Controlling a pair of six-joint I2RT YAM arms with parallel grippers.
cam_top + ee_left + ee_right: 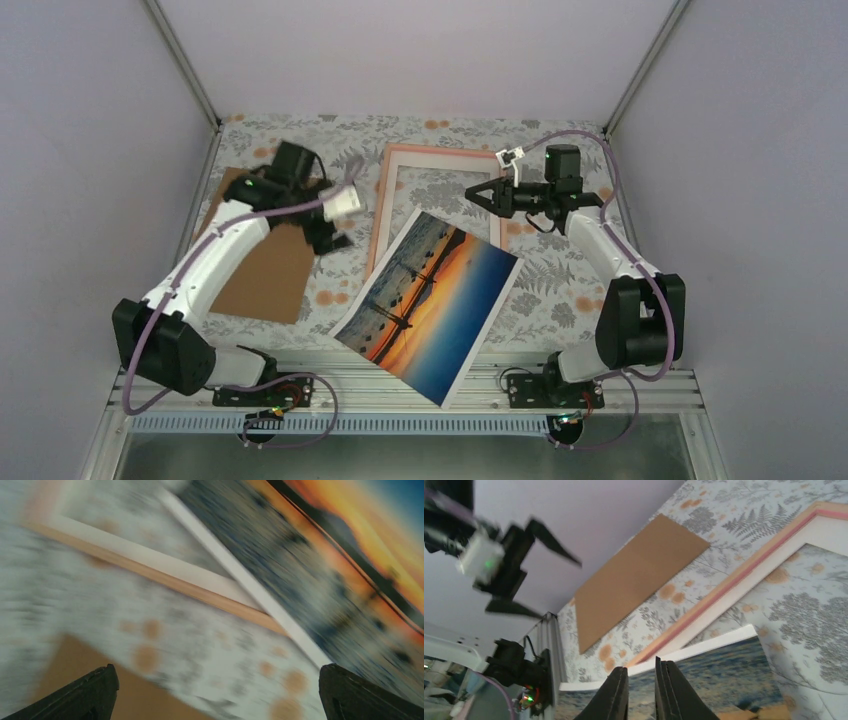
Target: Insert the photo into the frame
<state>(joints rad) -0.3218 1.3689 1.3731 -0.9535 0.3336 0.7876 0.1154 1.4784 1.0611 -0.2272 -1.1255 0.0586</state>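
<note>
The photo, a sunset print with a white edge, lies tilted on the table, and its upper corner overlaps the lower left of the pink frame. My left gripper hovers blurred just left of the frame, open wide and empty. Its wrist view shows the frame's rail and the photo ahead of the left gripper. My right gripper hangs over the frame's opening, pointing left. In its wrist view the right gripper shows a narrow gap with nothing in it, above the photo's edge.
A brown cardboard backing board lies flat on the left under my left arm. The tablecloth is floral. Aluminium rails run along the near edge, and grey walls close in the sides and back.
</note>
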